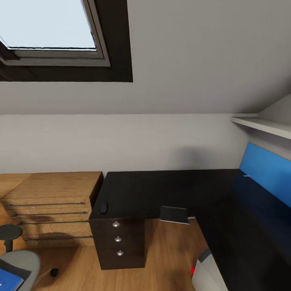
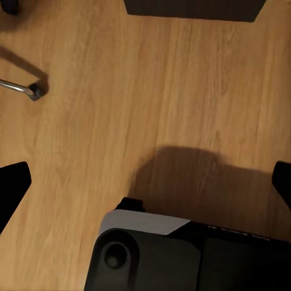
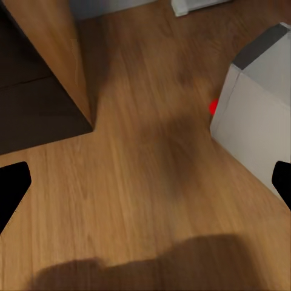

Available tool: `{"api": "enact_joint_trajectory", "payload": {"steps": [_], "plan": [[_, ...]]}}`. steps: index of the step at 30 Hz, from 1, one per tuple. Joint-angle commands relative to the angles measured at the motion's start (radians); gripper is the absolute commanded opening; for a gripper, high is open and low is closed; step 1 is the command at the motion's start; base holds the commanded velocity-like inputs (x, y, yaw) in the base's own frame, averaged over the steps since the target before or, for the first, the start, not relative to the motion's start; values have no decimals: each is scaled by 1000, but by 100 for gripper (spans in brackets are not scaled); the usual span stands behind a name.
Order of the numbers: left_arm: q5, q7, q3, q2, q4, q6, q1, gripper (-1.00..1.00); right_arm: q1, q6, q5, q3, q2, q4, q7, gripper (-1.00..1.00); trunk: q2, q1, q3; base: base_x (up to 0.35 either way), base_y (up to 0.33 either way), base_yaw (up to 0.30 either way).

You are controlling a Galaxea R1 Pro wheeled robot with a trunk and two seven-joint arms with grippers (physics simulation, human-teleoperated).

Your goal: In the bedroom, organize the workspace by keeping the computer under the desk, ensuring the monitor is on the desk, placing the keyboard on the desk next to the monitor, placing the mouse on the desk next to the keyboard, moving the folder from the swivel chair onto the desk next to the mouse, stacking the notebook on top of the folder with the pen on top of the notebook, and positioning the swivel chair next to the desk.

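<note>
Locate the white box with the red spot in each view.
Head view: white box at the bottom right, by the desk edge.
Left wrist view: wood floor and a caster instead.
Right wrist view: white box standing on the floor, opposite a wood panel.
Shared landmark: the wood floor.

The small black mouse (image 1: 104, 207) lies on the black L-shaped desk (image 1: 161, 190), near its left edge.

Ahead of you the desk (image 1: 169, 190) fills the corner, its drawer unit (image 1: 118, 242) under its left end and the mouse (image 1: 104, 207) on top near that edge. The wooden chest (image 1: 52, 206) stands just left of the desk. The swivel chair (image 1: 18, 264) sits at your lower left, the computer (image 1: 206, 273) on the floor at the right.
</note>
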Motion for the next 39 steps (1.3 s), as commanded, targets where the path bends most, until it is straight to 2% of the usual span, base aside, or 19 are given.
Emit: {"api": "enact_joint_trajectory", "payload": {"steps": [1, 10, 15, 30, 39], "plan": [[10, 5, -8, 0, 0, -8, -1, 100, 0, -2, -5, 9, 0, 0, -7, 100, -1, 1, 0, 177, 0, 148], [10, 5, -8, 0, 0, -10, -1, 100, 0, -3, -5, 7, -2, 0, -6, 100, -1, 1, 0, 43, 0, 115], [10, 5, -8, 0, 0, -56, -1, 100, 0, -3, -5, 6, -3, 0, -5, 100, -1, 1, 0, 118, 23, 4], [11, 5, -8, 0, 0, -61, -1, 100, 0, -3, -5, 7, -2, 0, -5, 100, -1, 1, 0, 152, 84, 0], [11, 5, -8, -2, 0, -62, -1, 100, 0, -3, -5, 6, -5, 0, -5, 100, -1, 1, 0, 25, 18, 0]]}}
